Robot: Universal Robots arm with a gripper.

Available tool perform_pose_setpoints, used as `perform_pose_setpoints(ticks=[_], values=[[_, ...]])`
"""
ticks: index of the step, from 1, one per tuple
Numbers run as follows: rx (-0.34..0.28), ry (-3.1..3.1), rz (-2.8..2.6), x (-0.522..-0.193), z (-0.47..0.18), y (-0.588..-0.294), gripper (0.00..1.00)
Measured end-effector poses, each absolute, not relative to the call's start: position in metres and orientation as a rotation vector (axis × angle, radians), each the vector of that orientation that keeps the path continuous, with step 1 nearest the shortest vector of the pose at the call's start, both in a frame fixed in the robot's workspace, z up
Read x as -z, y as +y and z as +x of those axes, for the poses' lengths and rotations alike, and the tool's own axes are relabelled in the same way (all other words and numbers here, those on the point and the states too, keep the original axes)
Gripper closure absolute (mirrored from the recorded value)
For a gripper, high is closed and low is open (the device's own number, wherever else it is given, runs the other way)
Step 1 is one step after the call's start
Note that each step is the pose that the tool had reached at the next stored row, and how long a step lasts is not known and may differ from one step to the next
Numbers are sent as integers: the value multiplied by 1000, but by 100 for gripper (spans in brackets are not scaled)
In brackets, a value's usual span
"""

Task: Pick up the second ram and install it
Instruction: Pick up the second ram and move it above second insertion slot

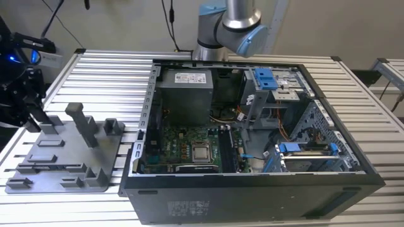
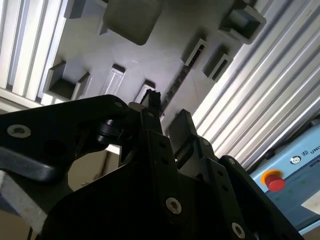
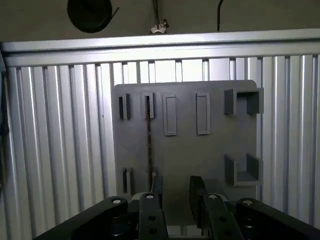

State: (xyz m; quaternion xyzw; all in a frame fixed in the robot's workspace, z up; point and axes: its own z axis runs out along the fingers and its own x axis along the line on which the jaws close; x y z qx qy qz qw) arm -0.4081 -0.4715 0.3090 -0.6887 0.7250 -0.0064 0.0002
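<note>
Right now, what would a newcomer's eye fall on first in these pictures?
The open computer case takes up the middle of the exterior view, with its motherboard exposed. At that view's left, the gripper hangs over a grey fixture plate. In the first wrist view, the second ram stands edge-on in a slot of that plate, close by the open jaws.

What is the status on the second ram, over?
Tool open, hovering over the grey holder plate. Second ram standing on edge in its slot, not gripped. Nothing seen between tool and ram.
</note>
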Motion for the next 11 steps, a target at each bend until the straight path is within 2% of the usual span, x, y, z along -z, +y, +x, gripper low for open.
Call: perform_pose_setpoints(ticks=[11], values=[[5,2282,-2172,-294,-409,-481,64]])
